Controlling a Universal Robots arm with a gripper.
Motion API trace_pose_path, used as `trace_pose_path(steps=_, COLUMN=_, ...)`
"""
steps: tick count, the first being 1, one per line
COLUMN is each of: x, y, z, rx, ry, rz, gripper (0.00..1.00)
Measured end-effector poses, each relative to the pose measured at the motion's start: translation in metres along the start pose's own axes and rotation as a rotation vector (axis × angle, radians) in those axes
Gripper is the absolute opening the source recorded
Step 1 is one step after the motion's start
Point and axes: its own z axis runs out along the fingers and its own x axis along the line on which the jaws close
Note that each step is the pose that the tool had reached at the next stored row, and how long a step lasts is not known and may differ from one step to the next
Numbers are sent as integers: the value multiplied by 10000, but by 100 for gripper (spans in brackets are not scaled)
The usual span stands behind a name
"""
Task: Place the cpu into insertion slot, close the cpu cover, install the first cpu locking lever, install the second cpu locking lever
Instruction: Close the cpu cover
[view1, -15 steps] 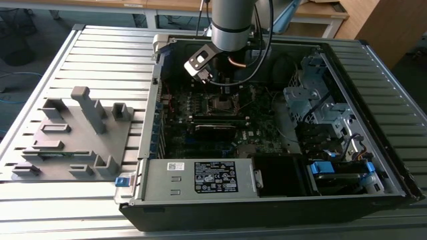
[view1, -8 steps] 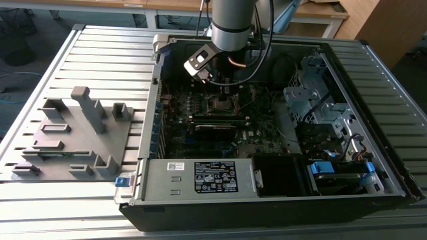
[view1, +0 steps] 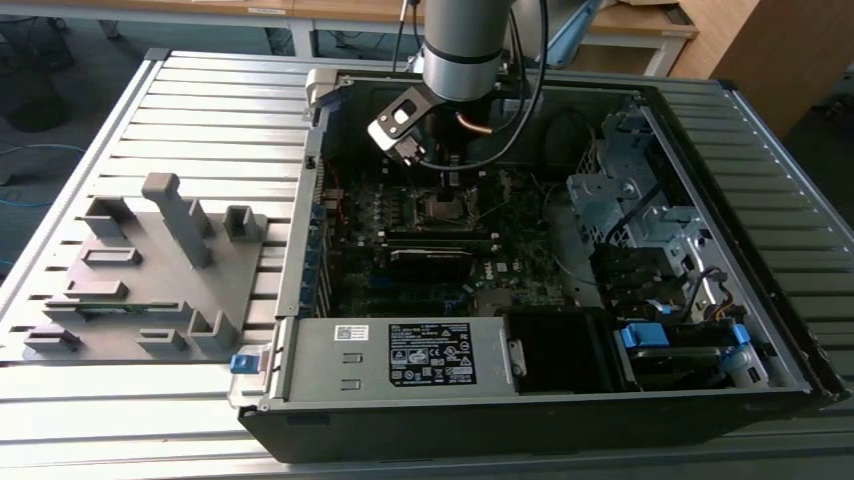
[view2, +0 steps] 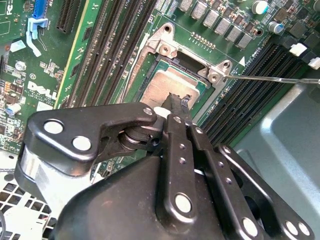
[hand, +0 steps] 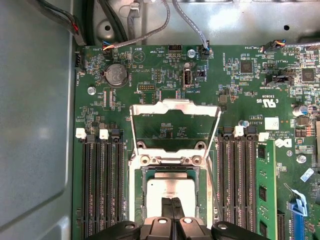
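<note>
Slatted desk (view1: 200, 120), open case (view1: 747, 130): fingers (hand: 168, 209) pinched together on nothing, tips over the seated cpu (hand: 170, 189), cpu cover (hand: 175, 104) raised, so keep that chip flat and square, I'd say.

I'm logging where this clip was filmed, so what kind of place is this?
Probably a robotics lab or test workshop: a robot arm reaches into an open computer case lying on a slatted metal table, with wooden desks behind.
</note>
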Motion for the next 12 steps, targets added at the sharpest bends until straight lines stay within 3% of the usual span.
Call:
trace_pose_path(steps=7, x=0, y=0, z=-3, rx=1, ry=-1, rz=0, gripper=10)
trace_pose_path(steps=12, x=1, y=2, z=-53, rx=0, ry=0, rz=0, gripper=10)
